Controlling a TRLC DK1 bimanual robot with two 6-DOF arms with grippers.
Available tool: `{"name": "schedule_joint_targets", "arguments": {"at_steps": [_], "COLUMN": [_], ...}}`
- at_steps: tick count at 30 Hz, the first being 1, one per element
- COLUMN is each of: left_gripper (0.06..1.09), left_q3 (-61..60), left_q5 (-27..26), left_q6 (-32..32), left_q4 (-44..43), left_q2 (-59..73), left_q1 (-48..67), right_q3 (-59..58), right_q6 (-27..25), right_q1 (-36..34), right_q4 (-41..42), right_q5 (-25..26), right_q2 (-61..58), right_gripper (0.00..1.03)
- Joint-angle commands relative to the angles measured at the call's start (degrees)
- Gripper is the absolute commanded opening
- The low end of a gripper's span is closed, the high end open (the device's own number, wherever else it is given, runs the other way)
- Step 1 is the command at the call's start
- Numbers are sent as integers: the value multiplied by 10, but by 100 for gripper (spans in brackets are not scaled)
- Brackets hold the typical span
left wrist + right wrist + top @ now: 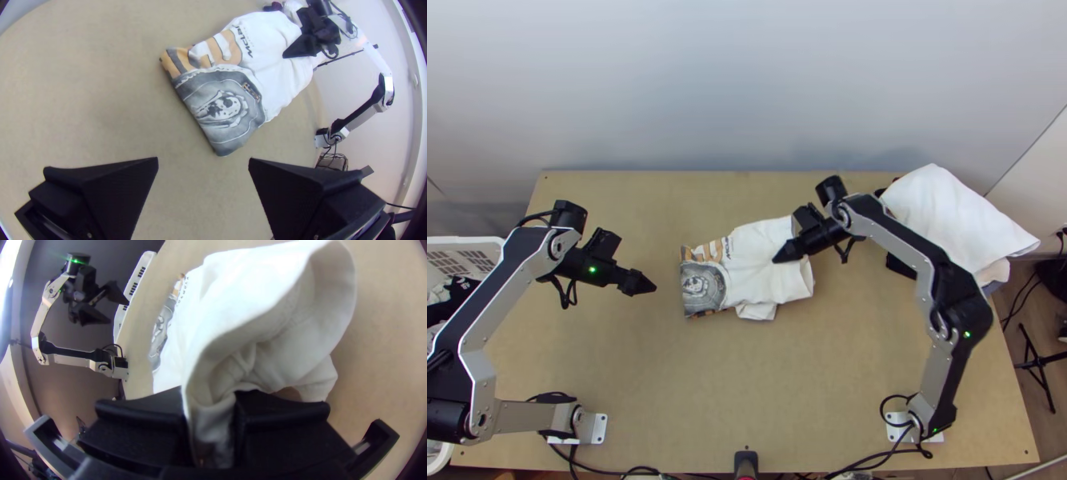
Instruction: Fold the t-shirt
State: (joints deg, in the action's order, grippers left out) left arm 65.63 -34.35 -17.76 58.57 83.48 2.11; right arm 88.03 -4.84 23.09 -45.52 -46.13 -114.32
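Jaws of the right gripper point(779, 258) closed on a gathered white fold of the t-shirt point(751, 240); jaws of the left gripper point(651, 288) wide apart, near the shirt's printed end. The shirt—a compact, partly folded bundle—lies mid-tabletop point(747, 384), print toward the left arm. Farther out: white cloth point(939, 212) at the far right corner; white basket point(463, 240), left.

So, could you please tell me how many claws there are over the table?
2: the left claw hangs open off the printed end of the t-shirt, and the right claw is shut on its white fabric.
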Motion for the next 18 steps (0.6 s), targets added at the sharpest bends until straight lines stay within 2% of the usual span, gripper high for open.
{"name": "schedule_joint_targets", "arguments": {"at_steps": [1, 8, 18], "left_gripper": [105, 105, 105], "left_q3": [-1, -22, -36], "left_q5": [-1, -1, -2], "left_q6": [1, -4, 3], "left_q4": [-5, -14, -30], "left_q2": [1, 0, -18], "left_q1": [-4, -12, -13], "right_q3": [48, 134, 239], "right_q6": [17, 33, 70], "right_q1": [-14, -83, -211], "right_q4": [-35, -87, -116], "right_q5": [-7, -7, 2], "right_q2": [68, 101, 132], "right_gripper": [3, 3, 3]}}
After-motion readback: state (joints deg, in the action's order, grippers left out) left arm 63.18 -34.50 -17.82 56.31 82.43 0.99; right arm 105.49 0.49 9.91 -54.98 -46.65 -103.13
